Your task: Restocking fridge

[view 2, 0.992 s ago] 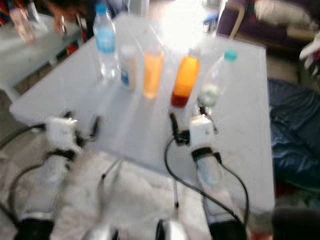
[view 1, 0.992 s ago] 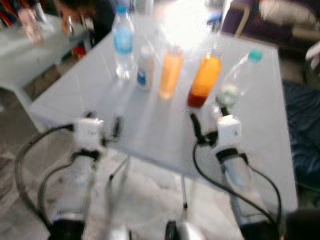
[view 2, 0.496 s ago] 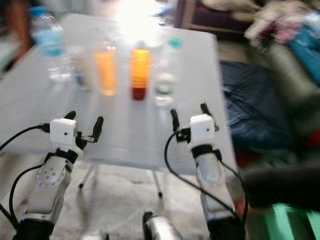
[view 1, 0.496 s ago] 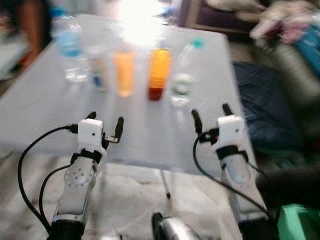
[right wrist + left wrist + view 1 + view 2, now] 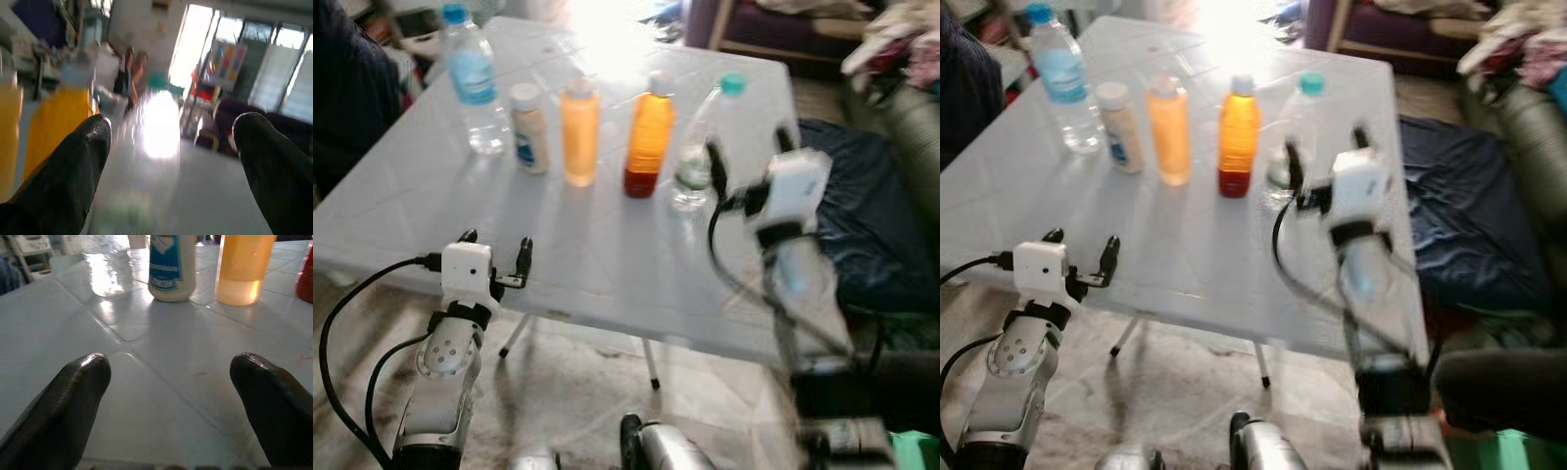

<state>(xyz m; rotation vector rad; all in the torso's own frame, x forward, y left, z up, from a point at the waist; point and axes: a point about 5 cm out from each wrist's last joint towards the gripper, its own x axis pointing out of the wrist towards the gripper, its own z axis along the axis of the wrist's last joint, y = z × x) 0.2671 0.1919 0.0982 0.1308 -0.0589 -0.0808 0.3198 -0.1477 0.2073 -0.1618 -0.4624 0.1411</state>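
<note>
Seeing: five bottles in a row on the white table [image 5: 431, 196], far side from me.
Row, L to R: water bottle w/ blue cap [image 5: 474, 81], small cream bottle w/ blue label [image 5: 529, 128], pale orange bottle [image 5: 579, 132], darker orange bottle [image 5: 649, 134], clear bottle w/ teal cap [image 5: 703, 140].
Left gripper [image 5: 495, 251]: at near table edge, fingers apart, nothing held.
Right gripper [image 5: 749, 157]: raised, blurred, just beside the teal-cap bottle; my wrist cam shows fingers [image 5: 63, 171] spread wide.
Right of table: dark blue cloth [image 5: 862, 215].
</note>
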